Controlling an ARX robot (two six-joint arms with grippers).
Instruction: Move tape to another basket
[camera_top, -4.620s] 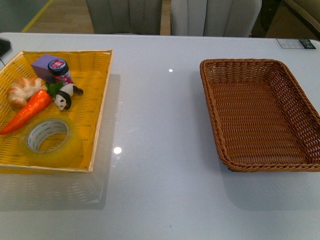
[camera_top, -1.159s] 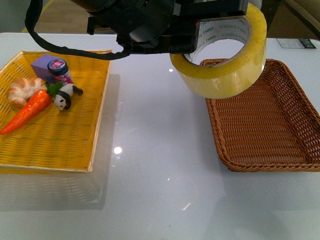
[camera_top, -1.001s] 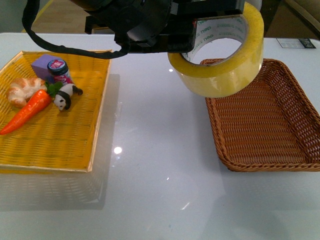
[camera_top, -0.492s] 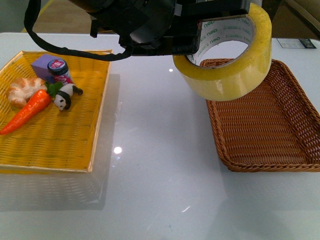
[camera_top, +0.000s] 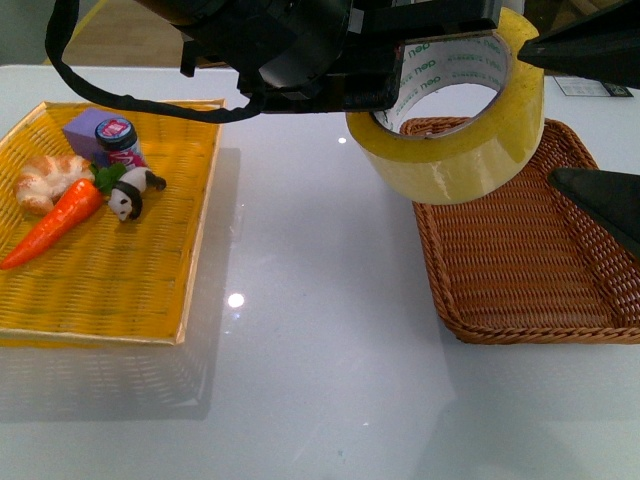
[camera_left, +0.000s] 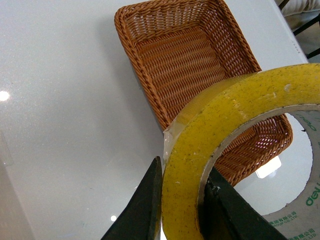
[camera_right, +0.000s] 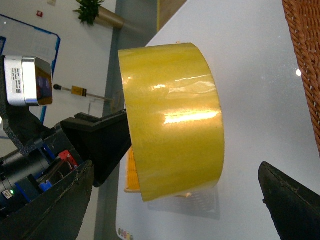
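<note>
- We see a white table (camera_top: 320, 400) carrying everything, with 2 woven containers well apart on it.
- The shallow yellow tray (camera_top: 120, 290) lies on the left side.
- The deep brown basket (camera_top: 520, 270) lies on the right, and we see nothing inside it.
- The left gripper (camera_left: 182, 215) comes in from above on its black arm. Its jaws pinch the wall of the tape (camera_top: 470, 150), with 1 finger on the outside and 1 finger inside the core.
- The tape hangs in the air, tilted, above the table. In the front view it overlaps the basket's left rim and far left corner, and it touches neither the basket nor the tray.
- The right gripper (camera_top: 538, 116) has its jaws spread wide. 1 finger sits on each side of the tape, and in the right wrist view we see a gap at both.
- In the tray's far left part we find a carrot (camera_top: 55, 225), a bread roll (camera_top: 45, 180), a purple box (camera_top: 85, 130), a small jar (camera_top: 120, 140) and a panda figure (camera_top: 130, 195), all close together.
</note>
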